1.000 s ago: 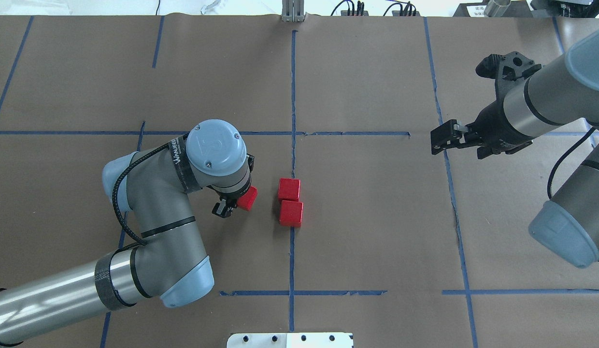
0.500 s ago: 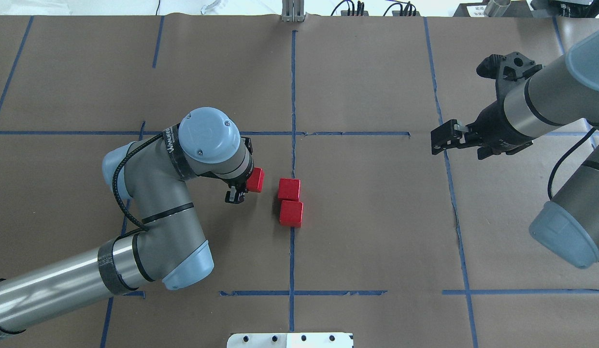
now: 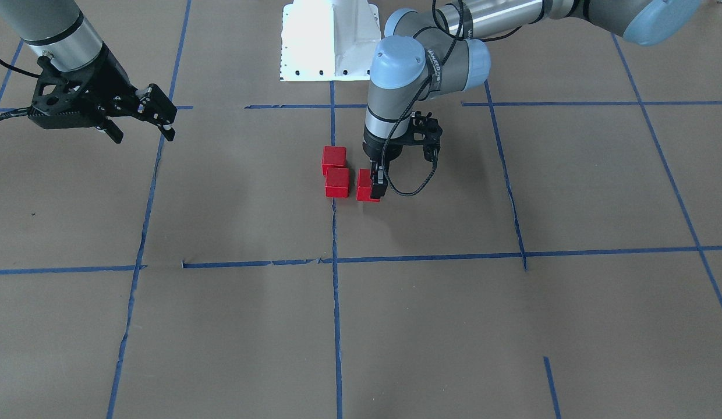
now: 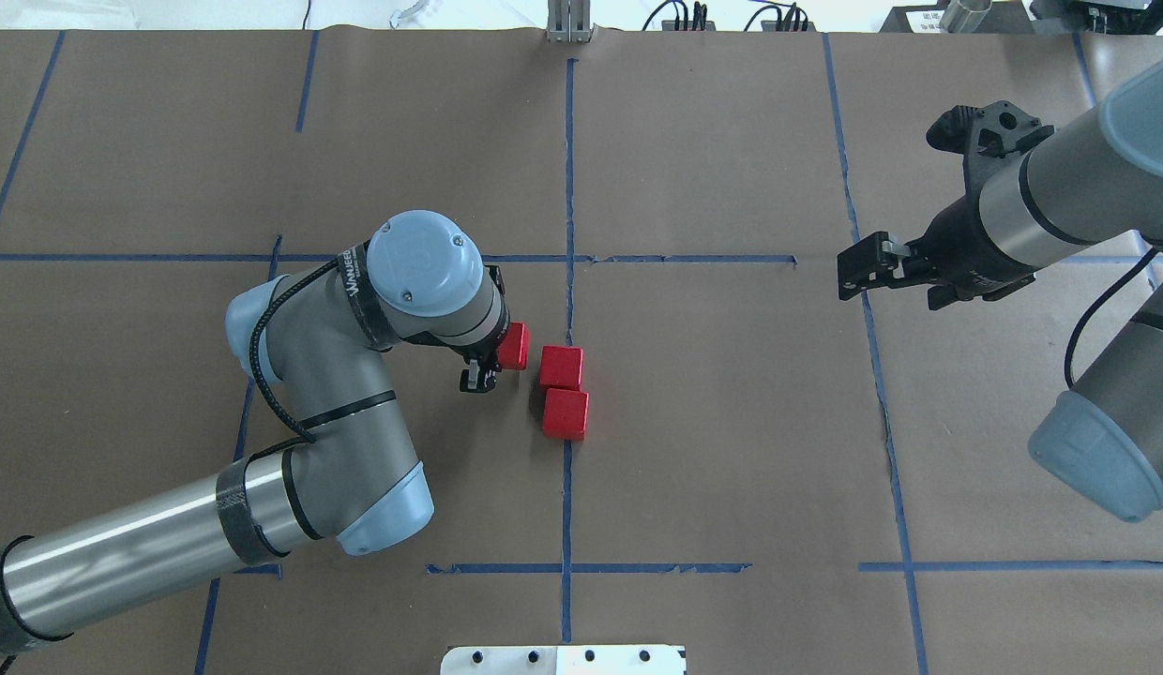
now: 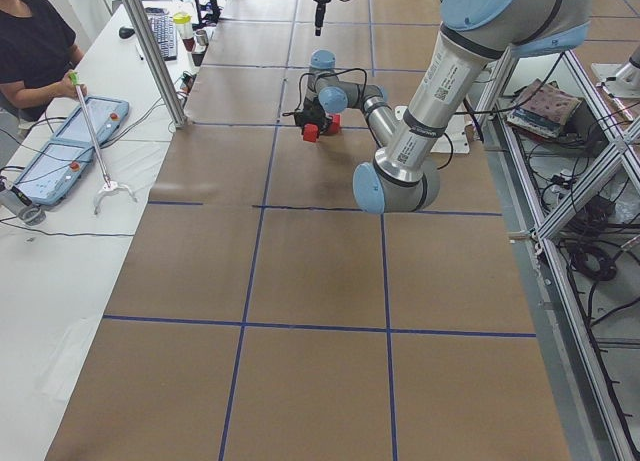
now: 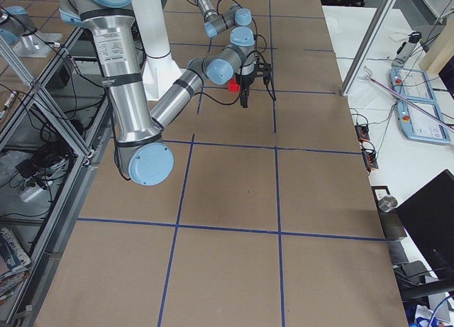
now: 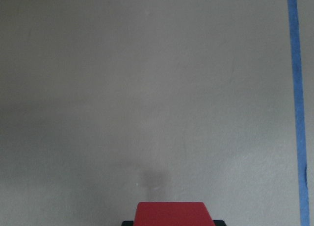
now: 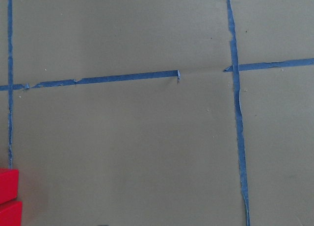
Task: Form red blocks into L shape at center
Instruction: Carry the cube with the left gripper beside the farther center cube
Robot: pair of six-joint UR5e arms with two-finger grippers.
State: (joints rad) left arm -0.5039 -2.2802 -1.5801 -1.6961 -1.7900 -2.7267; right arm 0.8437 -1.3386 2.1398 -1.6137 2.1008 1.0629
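Note:
Two red blocks sit touching in a row on the blue line through the center cell. They also show in the front view and at the right wrist view's lower left edge. My left gripper is shut on the third red block and holds it low, just left of the far block with a small gap. The front view and the left wrist view show it too. My right gripper is open and empty, high at the cell's far right corner.
The white robot base plate lies at the near edge. My right arm's elbow hangs over the right side. An operator sits at a side desk beyond the table's far edge.
My left gripper has carried its red block to the right and slightly away from me, close up to the far block of the pair. The right arm has not moved.

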